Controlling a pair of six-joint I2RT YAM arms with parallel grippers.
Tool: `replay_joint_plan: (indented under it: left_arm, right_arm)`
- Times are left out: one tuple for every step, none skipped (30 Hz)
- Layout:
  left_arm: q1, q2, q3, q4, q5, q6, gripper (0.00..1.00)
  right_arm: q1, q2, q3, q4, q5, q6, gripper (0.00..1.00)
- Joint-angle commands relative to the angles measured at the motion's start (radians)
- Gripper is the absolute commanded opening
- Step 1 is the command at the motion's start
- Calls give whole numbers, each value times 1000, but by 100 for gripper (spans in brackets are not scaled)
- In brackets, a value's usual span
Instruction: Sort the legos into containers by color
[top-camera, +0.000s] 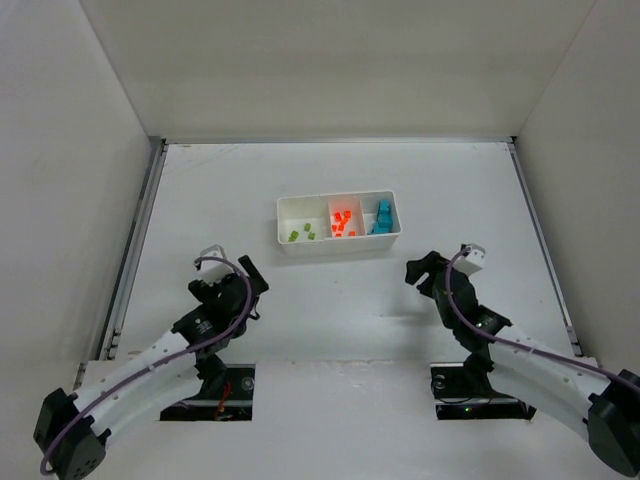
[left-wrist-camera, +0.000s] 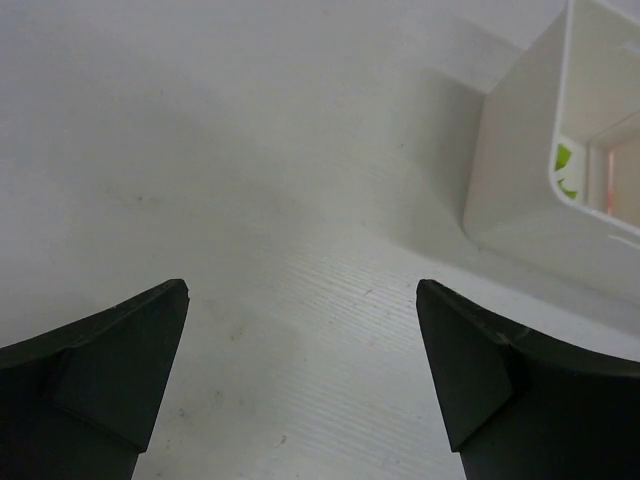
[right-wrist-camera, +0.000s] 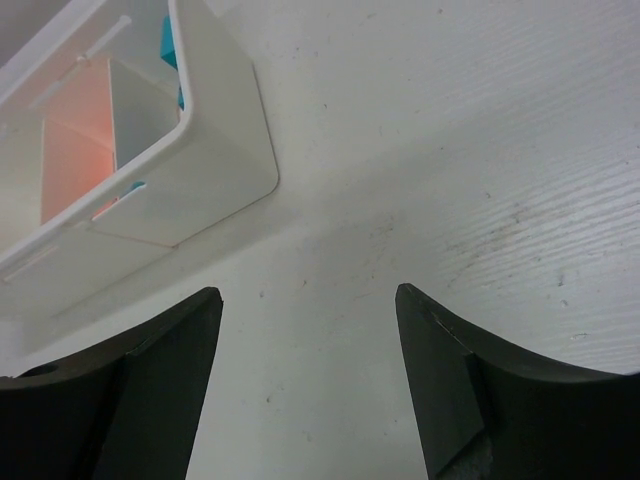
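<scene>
The white three-compartment tray (top-camera: 338, 241) stands at mid-table. Its left compartment holds lime green legos (top-camera: 302, 233), the middle one orange-red legos (top-camera: 343, 223), the right one teal legos (top-camera: 382, 218). No loose bricks show on the table. My left gripper (top-camera: 250, 275) is open and empty, near and left of the tray. My right gripper (top-camera: 420, 271) is open and empty, near and right of the tray. The left wrist view shows the tray's left end (left-wrist-camera: 520, 190) with a bit of green (left-wrist-camera: 563, 158). The right wrist view shows the tray's right end (right-wrist-camera: 215, 160) with teal (right-wrist-camera: 168, 45) inside.
White walls enclose the table on three sides, with metal rails (top-camera: 135, 240) along the left and right edges. Both arm bases sit at the near edge.
</scene>
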Motion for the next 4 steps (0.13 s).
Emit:
replay_joint_plan:
  left_arm:
    - [-11,49,45,4,3,-39,100]
    - [-13,61,45,13,6,-34,100]
    - [-13,73,47,15,9,-34,100]
    - [-16,80,47,23,9,-29,100]
  right_arm:
    - [10,11,7,55,26,-11,76]
    - [11,19,10,55,26,-11,77]
    - [11,27,13,55,26,-11,77]
    - [11,37,17,55,26,-11,79]
